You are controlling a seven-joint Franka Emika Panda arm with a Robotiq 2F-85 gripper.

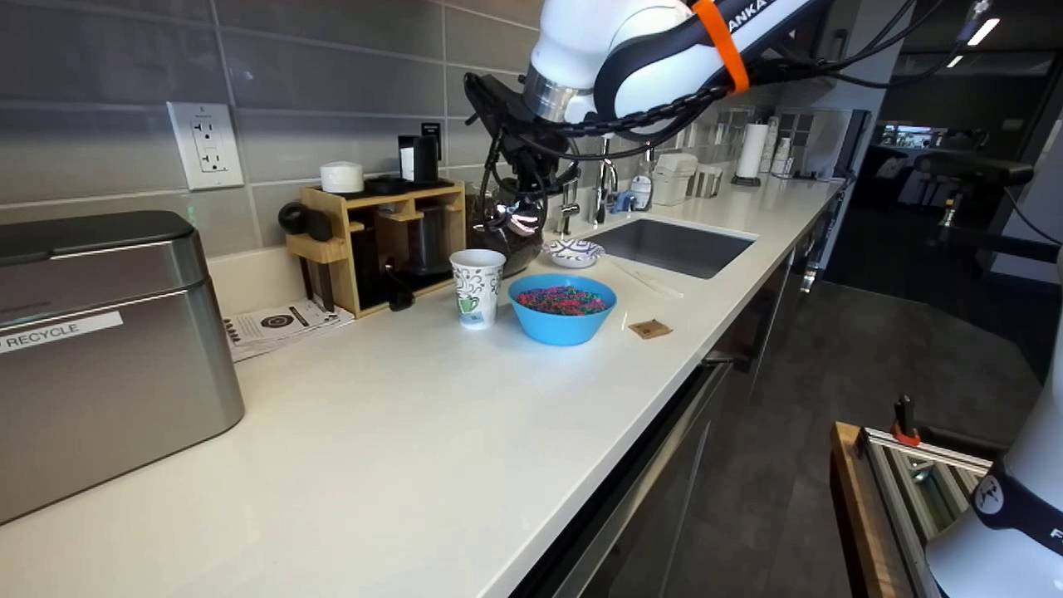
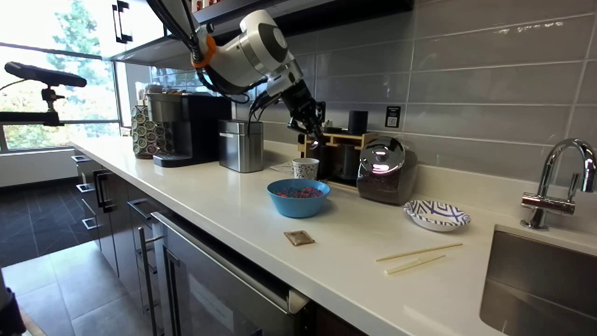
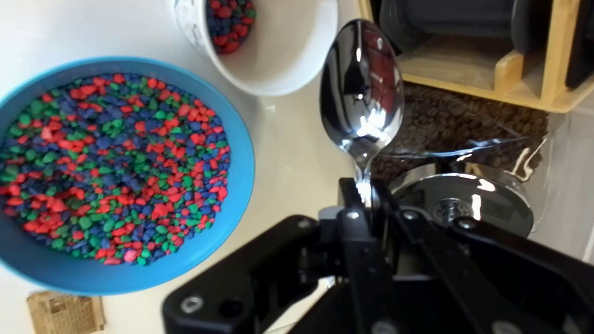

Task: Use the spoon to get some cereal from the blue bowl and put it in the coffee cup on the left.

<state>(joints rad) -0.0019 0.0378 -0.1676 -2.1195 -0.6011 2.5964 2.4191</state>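
At the far left of an exterior view is a bright window [image 2: 100,77], with a pod carousel [image 2: 140,133] and a black coffee machine [image 2: 200,126] on the white surface [image 2: 345,259]. Next stands a steel bin [image 1: 108,382] whose label [image 1: 62,330] reads "RECYCLE", then a wooden organizer [image 1: 343,270] against grey tiles [image 1: 332,71]. In front, the paper coffee cup [image 1: 475,291] stands upright; the wrist view alone shows red and blue cereal [image 3: 116,167] inside it. Nearby and higher, the fingers [image 3: 349,194] are pinched nearly together on the handle of a metal spoon [image 3: 362,93]. Just beside the cup, the blue bowl [image 1: 560,330] holds red, green and blue cereal. Rightward come a brown packet [image 2: 299,237], its print too small to read, a coffee-bean jar [image 2: 387,184], a patterned shallow bowl [image 2: 437,218], two pale sticks [image 2: 419,252] and the sink [image 1: 681,249]. "ANKA" is legible on the arm [image 1: 664,79], beside an orange band [image 1: 721,46].
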